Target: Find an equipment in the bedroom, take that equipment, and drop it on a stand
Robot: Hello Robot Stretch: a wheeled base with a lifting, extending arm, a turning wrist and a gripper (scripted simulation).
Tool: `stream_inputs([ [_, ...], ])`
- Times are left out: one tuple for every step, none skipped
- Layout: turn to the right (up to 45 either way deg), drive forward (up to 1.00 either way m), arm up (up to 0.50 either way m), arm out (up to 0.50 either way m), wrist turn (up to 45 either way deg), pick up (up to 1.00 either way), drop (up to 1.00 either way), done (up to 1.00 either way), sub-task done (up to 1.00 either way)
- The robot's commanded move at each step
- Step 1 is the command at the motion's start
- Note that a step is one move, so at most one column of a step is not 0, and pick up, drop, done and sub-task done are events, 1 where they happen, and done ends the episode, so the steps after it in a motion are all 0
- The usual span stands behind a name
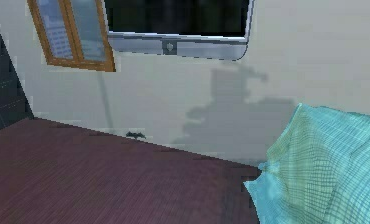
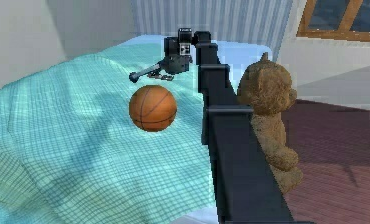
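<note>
An orange basketball (image 2: 153, 107) shows against the teal checked bed cover (image 2: 63, 130) in the arm side view. My gripper (image 2: 143, 75) is just above the ball in the picture, at the end of the dark arm (image 2: 228, 140). The bed lies behind the gripper's far end, which holds nothing. The gripper does not touch the ball.
A brown teddy bear (image 2: 268, 110) sits on the bed's edge right of the arm. In the forward view a wooden-framed window (image 1: 73, 35) and a dark wall screen (image 1: 178, 20) hang above dark red floor (image 1: 113, 180). The bed's corner (image 1: 323, 170) fills the lower right.
</note>
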Motion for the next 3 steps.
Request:
stream_inputs([
  [0.0, 0.00, -0.20, 0.00, 0.0, 0.00, 0.00, 0.00, 0.00],
  [0.0, 0.00, 0.00, 0.00, 0.0, 1.00, 0.00, 0.00, 0.00],
  [0.0, 0.00, 0.10, 0.00, 0.0, 0.00, 0.00, 0.00, 0.00],
])
